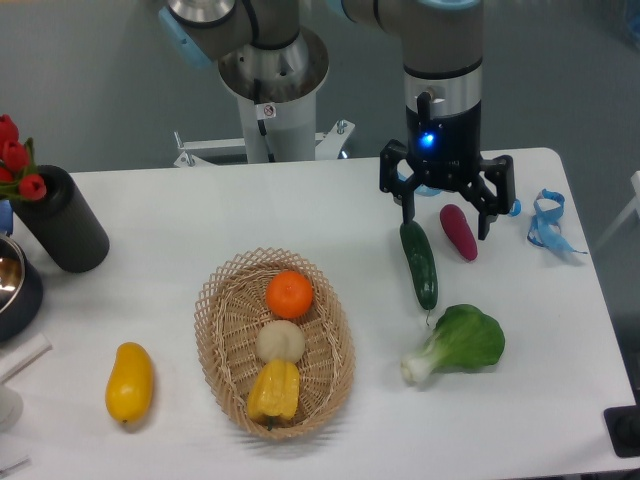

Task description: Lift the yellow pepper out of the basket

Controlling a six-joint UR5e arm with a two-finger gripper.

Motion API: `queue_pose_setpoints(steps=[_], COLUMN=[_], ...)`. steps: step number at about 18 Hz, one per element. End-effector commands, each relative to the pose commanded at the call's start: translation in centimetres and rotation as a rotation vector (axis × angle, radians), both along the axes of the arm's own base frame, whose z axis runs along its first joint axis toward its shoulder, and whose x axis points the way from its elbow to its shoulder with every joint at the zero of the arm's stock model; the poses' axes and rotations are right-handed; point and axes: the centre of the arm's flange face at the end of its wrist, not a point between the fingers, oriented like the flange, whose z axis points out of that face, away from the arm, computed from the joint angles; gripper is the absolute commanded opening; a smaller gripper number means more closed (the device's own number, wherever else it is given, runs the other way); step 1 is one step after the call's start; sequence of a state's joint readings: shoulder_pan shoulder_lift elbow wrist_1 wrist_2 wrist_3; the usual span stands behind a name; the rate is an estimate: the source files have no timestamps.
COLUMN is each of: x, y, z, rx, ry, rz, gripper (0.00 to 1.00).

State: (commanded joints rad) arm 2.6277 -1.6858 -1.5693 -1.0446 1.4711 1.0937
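The yellow pepper (275, 391) lies at the near end of the oval wicker basket (220, 345), blocky and ridged. Behind it in the basket sit a pale round ball (280, 341) and an orange (290, 294). My gripper (447, 222) hangs open above the table at the back right, well away from the basket. Its fingers straddle the space between a green cucumber (420, 264) and a purple-red vegetable (459, 232). Nothing is held between the fingers.
A smooth yellow mango-like fruit (130, 382) lies left of the basket. A bok choy (461, 342) rests at the right front. A black cylinder with red tulips (60, 220) and a metal bowl (12, 285) stand at the left. A blue ribbon (548, 222) lies far right.
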Motion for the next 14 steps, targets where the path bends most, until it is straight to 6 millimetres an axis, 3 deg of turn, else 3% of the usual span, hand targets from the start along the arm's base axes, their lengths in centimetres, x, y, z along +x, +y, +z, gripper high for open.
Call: queue_pose_setpoints(steps=[9, 14], x=[0.0, 0.4], y=[0.1, -0.1], z=[-0.1, -1.6], rx=[-0.003, -0.009], ry=[0.000, -0.027], rz=[0.001, 0.010], gripper=[1.00, 1.00])
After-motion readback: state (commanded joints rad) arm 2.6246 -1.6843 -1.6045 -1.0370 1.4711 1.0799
